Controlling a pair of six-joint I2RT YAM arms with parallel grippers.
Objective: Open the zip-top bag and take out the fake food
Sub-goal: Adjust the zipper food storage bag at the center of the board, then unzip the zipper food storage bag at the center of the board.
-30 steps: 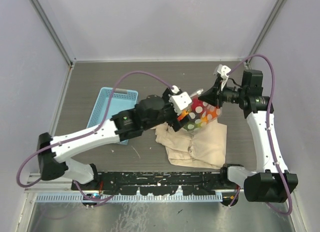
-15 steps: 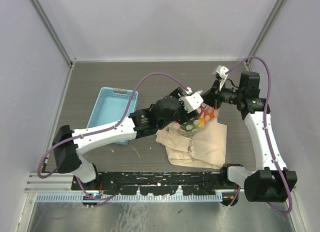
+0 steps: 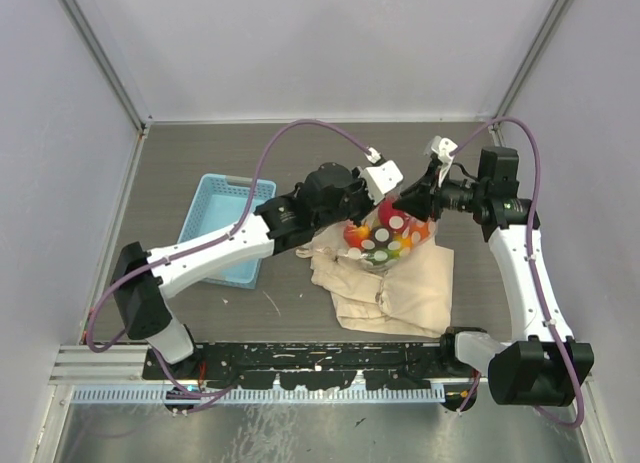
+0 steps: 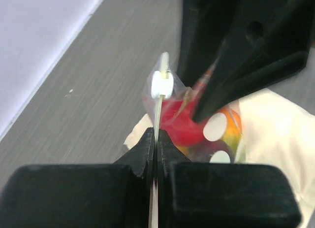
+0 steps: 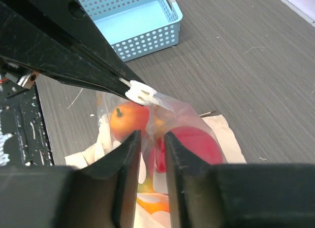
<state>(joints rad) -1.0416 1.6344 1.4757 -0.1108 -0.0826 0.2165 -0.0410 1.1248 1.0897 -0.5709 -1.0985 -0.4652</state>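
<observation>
Zip-top bag [image 3: 385, 235], fake food [image 5: 129, 117] inside, stood on the cloth bag [image 3: 400, 295]. I noted the left gripper [image 4: 156, 135] clamped on its zip strip [image 4: 158, 107]; the right gripper [image 5: 152, 134] was slightly parted, its grip unconfirmed. Risk: held by one thin pinch, the strip could slip and the bag topple.

A light blue perforated basket [image 3: 218, 221] sits on the left half of the dark wood-grain table [image 3: 200, 153], long side running front to back. A crumpled beige cloth bag [image 3: 395, 293] lies flat right of centre, apart from the basket.
</observation>
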